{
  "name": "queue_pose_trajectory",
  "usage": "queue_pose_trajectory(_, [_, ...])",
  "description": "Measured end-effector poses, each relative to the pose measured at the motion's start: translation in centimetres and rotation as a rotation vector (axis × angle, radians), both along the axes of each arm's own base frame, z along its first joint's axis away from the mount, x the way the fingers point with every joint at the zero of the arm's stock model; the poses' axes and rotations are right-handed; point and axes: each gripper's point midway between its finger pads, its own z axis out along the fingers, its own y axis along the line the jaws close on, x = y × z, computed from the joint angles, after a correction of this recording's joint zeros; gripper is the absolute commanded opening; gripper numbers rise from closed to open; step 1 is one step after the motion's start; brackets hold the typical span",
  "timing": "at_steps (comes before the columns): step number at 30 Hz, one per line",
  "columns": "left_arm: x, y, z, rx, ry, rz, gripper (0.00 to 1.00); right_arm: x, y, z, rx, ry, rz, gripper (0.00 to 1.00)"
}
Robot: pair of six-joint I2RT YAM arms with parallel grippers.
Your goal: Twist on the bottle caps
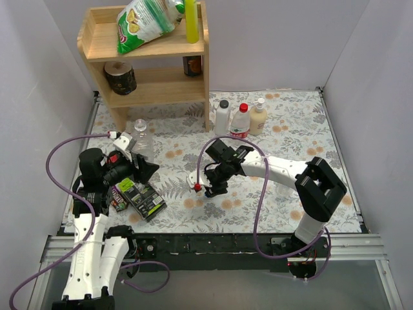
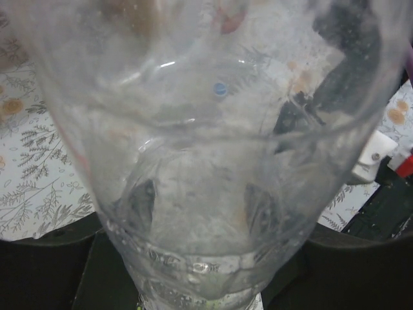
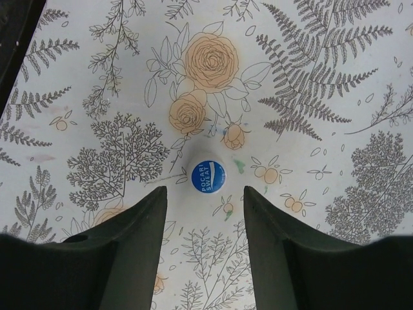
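**1.** Blue round plastic screw cap (image 3: 208, 176), with white "POCARI SWEAT" lettering on top. It lies flat and loose on the floral-patterned bench (image 1: 290, 129), near its middle.

**2.** Right claw (image 3: 204, 197), angled down over the blue cap. The jaws stand wide apart and grip nothing. The cap shows just beyond the gap between the two dark fingers (image 3: 139, 245), and neither finger touches it.

**3.** Left claw (image 1: 141, 165), closed around a clear plastic bottle (image 1: 142, 139) at the left of the bench. The bottle fills the left wrist view, and the dark fingers show dimly through its wall on either side. Its neck is bare.

**4.** Red round cap (image 1: 243, 107), seated on a clear red-labelled bottle (image 1: 240, 126) at the far side. That bottle stands between a white bottle with a black cap (image 1: 222, 118) and a cream pump bottle (image 1: 259, 117).

**5.** Light wooden shelf unit (image 1: 97, 45) at the far left.
- Top tier: a green snack bag (image 1: 145, 22) and a yellow-green bottle (image 1: 191, 22).
- Lower tier: a dark jar (image 1: 120, 77).

**6.** Black-and-green packets (image 1: 143, 199), lying flat on the bench beside the left arm.
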Motion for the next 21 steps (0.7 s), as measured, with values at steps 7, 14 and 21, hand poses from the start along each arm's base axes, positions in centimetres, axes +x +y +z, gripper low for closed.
queue_pose_trajectory(7, [0.3, 0.4, -0.8, -0.039, 0.056, 0.02, 0.0, -0.2, 0.8, -0.7, 0.004, -0.072, 0.102, 0.59])
queue_pose_trajectory(14, [0.3, -0.1, -1.7, -0.071, 0.097, 0.004, 0.0, -0.3, 0.5, -2.8, -0.048, -0.075, 0.121, 0.6])
queue_pose_trajectory(21, [0.4, -0.2, -1.4, -0.082, 0.088, -0.002, 0.0, 0.1, 0.1, -3.8, -0.072, -0.089, 0.107, 0.59])
